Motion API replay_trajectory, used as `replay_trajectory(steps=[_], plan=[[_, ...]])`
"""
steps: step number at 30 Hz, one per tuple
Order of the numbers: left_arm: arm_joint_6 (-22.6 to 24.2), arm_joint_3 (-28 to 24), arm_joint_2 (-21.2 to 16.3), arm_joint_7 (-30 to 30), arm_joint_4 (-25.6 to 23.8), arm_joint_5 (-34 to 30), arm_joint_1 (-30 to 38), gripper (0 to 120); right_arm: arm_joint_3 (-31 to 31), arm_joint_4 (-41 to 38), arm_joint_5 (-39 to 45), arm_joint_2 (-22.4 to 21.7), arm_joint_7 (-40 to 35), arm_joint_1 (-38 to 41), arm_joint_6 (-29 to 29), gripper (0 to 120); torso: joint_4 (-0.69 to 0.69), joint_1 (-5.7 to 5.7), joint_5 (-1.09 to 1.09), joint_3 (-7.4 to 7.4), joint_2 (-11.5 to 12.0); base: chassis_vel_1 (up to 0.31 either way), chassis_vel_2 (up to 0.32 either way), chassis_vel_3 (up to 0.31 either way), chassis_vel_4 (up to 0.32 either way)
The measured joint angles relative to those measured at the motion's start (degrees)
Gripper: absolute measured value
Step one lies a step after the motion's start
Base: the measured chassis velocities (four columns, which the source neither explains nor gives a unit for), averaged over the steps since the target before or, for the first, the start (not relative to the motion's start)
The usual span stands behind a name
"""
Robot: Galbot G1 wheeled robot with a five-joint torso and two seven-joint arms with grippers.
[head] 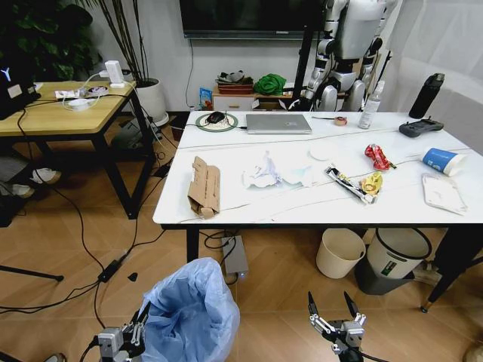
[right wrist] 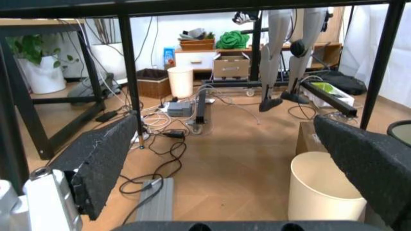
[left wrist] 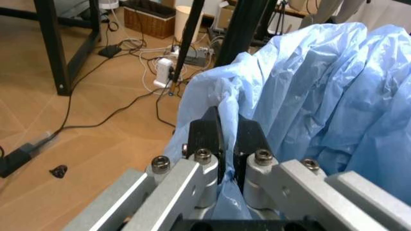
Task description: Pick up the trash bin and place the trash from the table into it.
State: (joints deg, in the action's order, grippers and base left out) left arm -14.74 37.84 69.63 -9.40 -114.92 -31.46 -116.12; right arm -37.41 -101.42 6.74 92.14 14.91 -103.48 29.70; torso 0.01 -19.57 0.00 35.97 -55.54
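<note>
A: Nearest the head camera, the left gripper [left wrist: 228, 139] has its fingers pinched on a fold of the crinkly light-blue bag of the trash bin [head: 190, 313], which is held up off the floor in front of the white marble-look table [head: 302, 207].

B: And the right gripper [head: 333, 310]?

A: It hangs low beside the bin with its fingers spread, holding nothing.

B: So the pick-up step is in hand?

A: Probably. Next the bin needs lifting to the table's edge, near the torn brown cardboard [head: 204, 186] and crumpled white paper [head: 261, 175].

B: Anything unclear?

A: The bag hides the bin's body, so whether the pinch catches the rim can't be told.
</note>
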Motion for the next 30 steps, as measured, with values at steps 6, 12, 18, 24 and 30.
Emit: replay_trajectory(steps=[6,12,18,24,30], plan=[[0.0,0.0,0.0,0.0,-0.1,0.0,0.0,0,0.0,0.0,0.0,0.0,0.0,0.0,0.0,100,0.0,-0.7,0.0,0.87,-1.6,0.0,0.0,0.0,0.0],[0.0,-0.1,0.0,0.0,-0.2,0.0,0.0,0,0.0,0.0,0.0,0.0,0.0,0.0,0.0,100,0.0,-1.34,0.0,1.76,-3.1,0.0,0.0,0.0,0.0],[0.1,-0.2,0.0,0.0,-0.2,0.0,0.0,0,0.0,0.0,0.0,0.0,0.0,0.0,0.0,100,0.0,-1.97,0.0,2.48,-4.5,0.0,0.0,0.0,0.0],[0.1,-0.2,0.0,0.0,-0.2,0.0,0.0,0,0.0,0.0,0.0,0.0,0.0,0.0,0.1,100,0.0,-2.77,0.0,3.57,-6.3,0.0,0.0,0.0,0.0],[0.1,-0.3,0.1,0.0,-0.2,0.0,0.1,0,0.0,0.0,0.0,0.0,0.0,0.0,0.1,100,0.0,-3.5,0.0,4.5,-8.0,0.0,0.0,0.0,0.0]])
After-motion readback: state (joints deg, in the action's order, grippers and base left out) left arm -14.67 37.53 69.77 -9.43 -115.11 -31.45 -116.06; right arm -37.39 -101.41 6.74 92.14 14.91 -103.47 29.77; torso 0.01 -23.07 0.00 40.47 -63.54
